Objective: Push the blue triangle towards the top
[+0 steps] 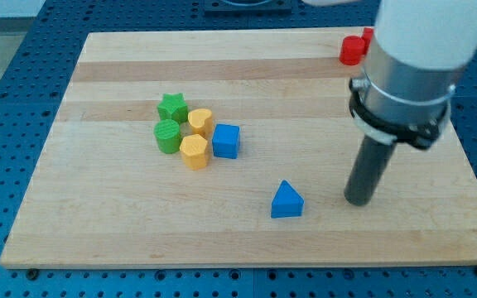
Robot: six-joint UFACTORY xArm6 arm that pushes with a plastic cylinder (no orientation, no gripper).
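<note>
The blue triangle (286,201) lies on the wooden board (98,232), right of centre and near the view's bottom. My tip (358,201) rests on the board to the triangle's right, level with it, with a gap between them. The dark rod rises from the tip to the grey and white arm at the view's top right.
A cluster sits left of centre: a green star (172,107), a green cylinder (168,136), a yellow block (201,122), a yellow hexagon (194,152) and a blue cube (226,141). Red blocks (353,50) lie at the top right, partly hidden by the arm.
</note>
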